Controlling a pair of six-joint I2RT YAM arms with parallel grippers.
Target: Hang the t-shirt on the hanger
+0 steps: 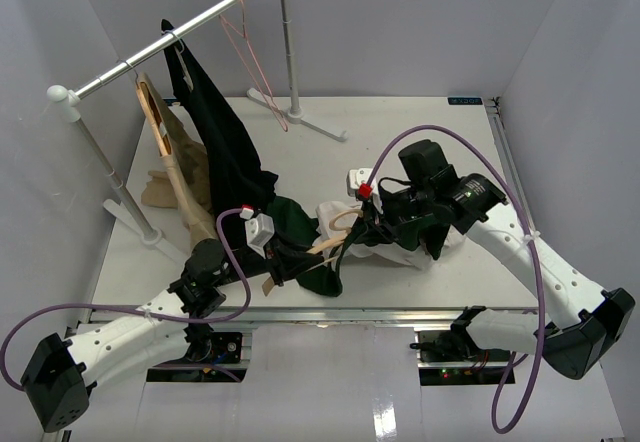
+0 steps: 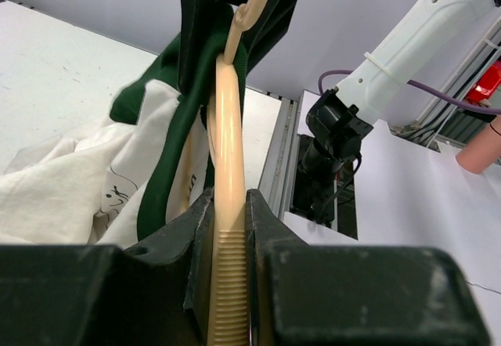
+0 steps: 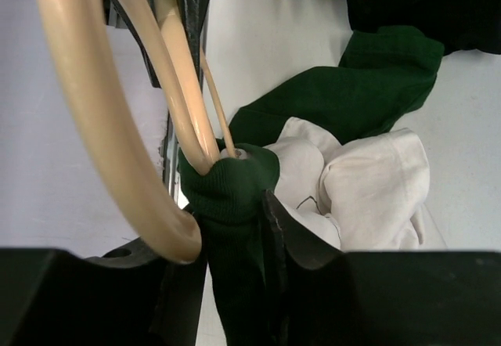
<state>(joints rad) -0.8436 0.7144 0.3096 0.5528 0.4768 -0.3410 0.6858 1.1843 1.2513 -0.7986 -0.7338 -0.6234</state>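
Observation:
The wooden hanger (image 1: 331, 244) is held over the table's front middle. My left gripper (image 1: 277, 262) is shut on the ribbed end of one hanger arm (image 2: 228, 228). The t-shirt (image 1: 312, 262), dark green with a cream panel (image 1: 385, 250), lies bunched on the table, and its green cloth (image 2: 196, 64) drapes over the hanger. My right gripper (image 1: 366, 224) is shut on the green ribbed collar (image 3: 233, 185), which wraps round the hanger's thin bar. The curved hanger hook (image 3: 90, 111) passes beside the right jaws (image 3: 235, 232).
A clothes rail (image 1: 160, 44) stands at the back left with a black garment (image 1: 215, 132), a tan garment (image 1: 180, 177) and a pink-red wire hanger (image 1: 255, 67). Its feet (image 1: 320, 127) rest on the table. The right arm's base (image 2: 333, 138) is by the front edge.

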